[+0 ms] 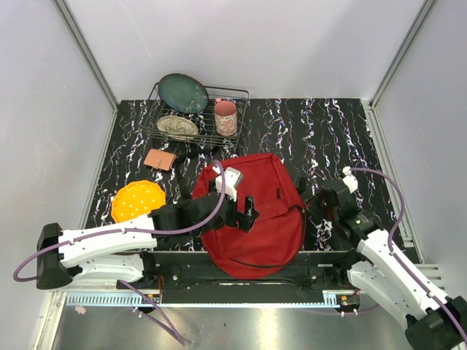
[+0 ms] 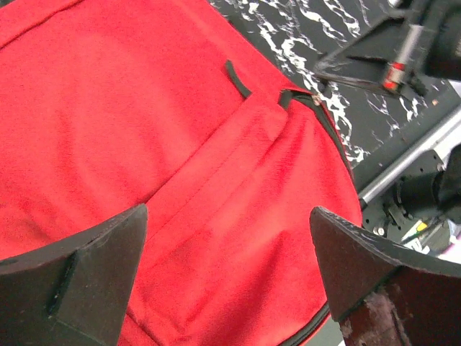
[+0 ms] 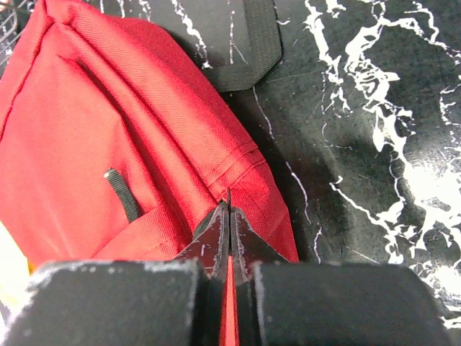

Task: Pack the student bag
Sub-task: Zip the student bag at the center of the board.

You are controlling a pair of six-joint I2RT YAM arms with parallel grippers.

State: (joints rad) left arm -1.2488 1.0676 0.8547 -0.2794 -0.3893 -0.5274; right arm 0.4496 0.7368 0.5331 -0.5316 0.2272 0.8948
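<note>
- The student bag (image 1: 266,182) is laid flat at the middle of the near edge of the worktop (image 1: 350,138), with its lower part hanging over that edge.
- The left pincer (image 2: 227,270) is held over the front of the bag, its fingers spread wide apart and nothing held between them.
- The right pincer (image 3: 229,216) is seen at the bag's right side, its fingers pressed together at the pull of the bag's zip.
- A black strap (image 3: 256,43) is seen lying on the worktop beside the bag.
- A wire rack (image 1: 237,93) is placed by the far edge, toward the far left corner; a dark green plate (image 1: 184,92), a patterned plate (image 1: 177,126) and a pink mug (image 1: 225,117) are held in it.
- An orange plate (image 1: 139,200) is set near the left edge.
</note>
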